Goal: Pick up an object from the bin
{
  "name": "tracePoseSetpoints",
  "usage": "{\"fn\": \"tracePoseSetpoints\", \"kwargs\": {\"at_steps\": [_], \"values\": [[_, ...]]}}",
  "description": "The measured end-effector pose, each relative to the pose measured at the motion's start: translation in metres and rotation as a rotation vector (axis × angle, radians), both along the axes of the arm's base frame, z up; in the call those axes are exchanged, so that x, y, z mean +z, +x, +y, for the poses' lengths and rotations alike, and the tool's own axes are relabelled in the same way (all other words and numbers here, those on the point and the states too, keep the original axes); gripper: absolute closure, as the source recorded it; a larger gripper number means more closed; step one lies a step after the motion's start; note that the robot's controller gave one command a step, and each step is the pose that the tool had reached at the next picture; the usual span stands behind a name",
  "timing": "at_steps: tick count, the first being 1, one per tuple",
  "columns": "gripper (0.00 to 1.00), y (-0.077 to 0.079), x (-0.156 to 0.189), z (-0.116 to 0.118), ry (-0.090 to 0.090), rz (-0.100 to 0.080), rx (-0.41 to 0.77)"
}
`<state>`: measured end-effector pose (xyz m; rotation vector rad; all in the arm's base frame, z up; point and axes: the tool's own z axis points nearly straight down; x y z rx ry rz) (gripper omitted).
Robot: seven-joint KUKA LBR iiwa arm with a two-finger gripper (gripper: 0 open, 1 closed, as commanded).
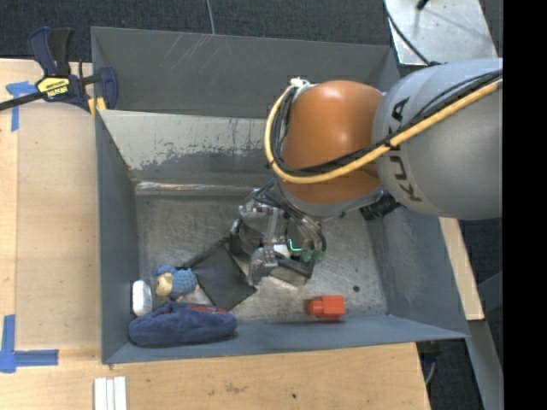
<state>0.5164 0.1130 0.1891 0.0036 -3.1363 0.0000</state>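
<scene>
Item 1. We list a grey bin (115, 229) with sloping walls and a scuffed, speckled floor.

Item 2. We list the arm (444, 143), entering from the right, with an orange cover (329, 139) at its wrist and a yellow cable (410, 131) looped round that cover.

Item 3. We list the gripper (278, 263), hanging below the orange cover and low over the middle of the floor. We cannot tell how far open it is, nor whether it has hold of anything.

Item 4. We list a black sheet (218, 278), flat and roughly four-sided, lying left of centre on the floor. Its right edge is just beside the gripper; we cannot tell whether the two touch. It is the thing nearest the gripper.

Item 5. We list a small red block (326, 307), near the front wall, to the right of the gripper and apart from it.

Item 6. We list, in the front left corner, a blue cloth (181, 326) bunched along the front wall, a small toy figure (174, 282) in blue and tan just behind it, and a white cylinder (141, 296) just beside the figure on its left.
</scene>
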Motion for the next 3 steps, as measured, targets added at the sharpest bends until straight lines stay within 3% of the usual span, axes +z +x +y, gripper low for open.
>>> {"fn": "tracePoseSetpoints", "kwargs": {"at_steps": [1,2,3], "values": [[0.0,0.043,-0.116,-0.072,0.009,-0.001,0.293],[1.0,0.045,-0.113,-0.072,0.006,-0.01,0.294],[1.0,0.049,0.053,-0.059,0.0,-0.01,0.3]]}}
